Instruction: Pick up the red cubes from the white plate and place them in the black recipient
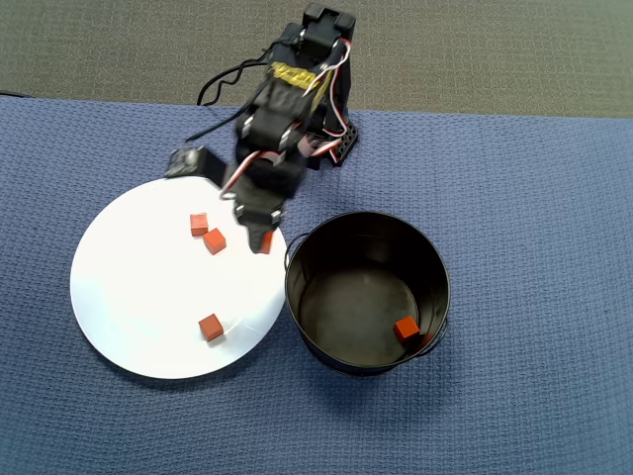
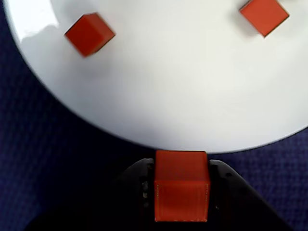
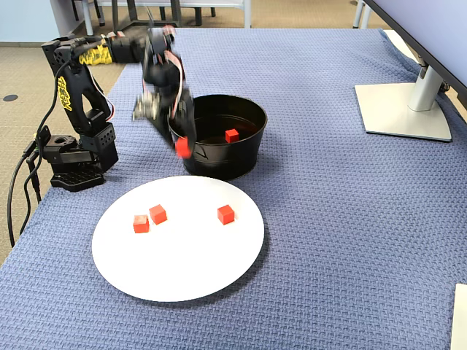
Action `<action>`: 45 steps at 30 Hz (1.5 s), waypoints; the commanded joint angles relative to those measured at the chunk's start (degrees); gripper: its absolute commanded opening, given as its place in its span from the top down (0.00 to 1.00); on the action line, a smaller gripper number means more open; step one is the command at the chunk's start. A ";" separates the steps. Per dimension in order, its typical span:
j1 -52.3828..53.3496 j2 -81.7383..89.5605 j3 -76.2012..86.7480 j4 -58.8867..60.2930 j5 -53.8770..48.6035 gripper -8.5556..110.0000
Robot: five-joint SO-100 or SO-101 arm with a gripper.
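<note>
My jaws [image 2: 181,190] are clamped tight on one red cube [image 2: 181,185]; in the wrist view it fills the bottom centre of the frame, pinched on both sides, with the edge of the white plate [image 2: 159,96] just above it. In the fixed view this held cube [image 3: 182,147] hangs in the air at the left of the frame, lifted off the plate and close to the near wall of the black recipient [image 3: 252,138], though motion blur there makes it hard to say exactly how close.

One cube [image 1: 406,328] already lies on the floor of the recipient, at its lower right in the overhead view. Three cubes wait on the plate: a pair [image 1: 199,225] [image 1: 215,240] close together in the upper middle of the plate, and a single one [image 1: 210,327] lower down, well apart from them.

So I count one delivered, one in transit, three left. By my reckoning I am about a third of the way through. Plate and recipient sit on the blue cloth [image 1: 534,198] covering the counter, edges nearly touching.
</note>
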 commanded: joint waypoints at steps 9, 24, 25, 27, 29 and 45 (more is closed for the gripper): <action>-25.75 -1.85 -8.79 -1.93 8.44 0.67; 4.13 -6.06 -10.46 -3.08 -25.66 0.63; 6.15 -8.00 -9.58 -6.42 -28.48 0.64; 8.88 -12.39 -8.09 -13.36 -33.13 0.64; 10.46 -16.52 -7.82 -18.11 -38.14 0.66; 11.95 -30.23 -2.55 -36.04 -43.59 0.71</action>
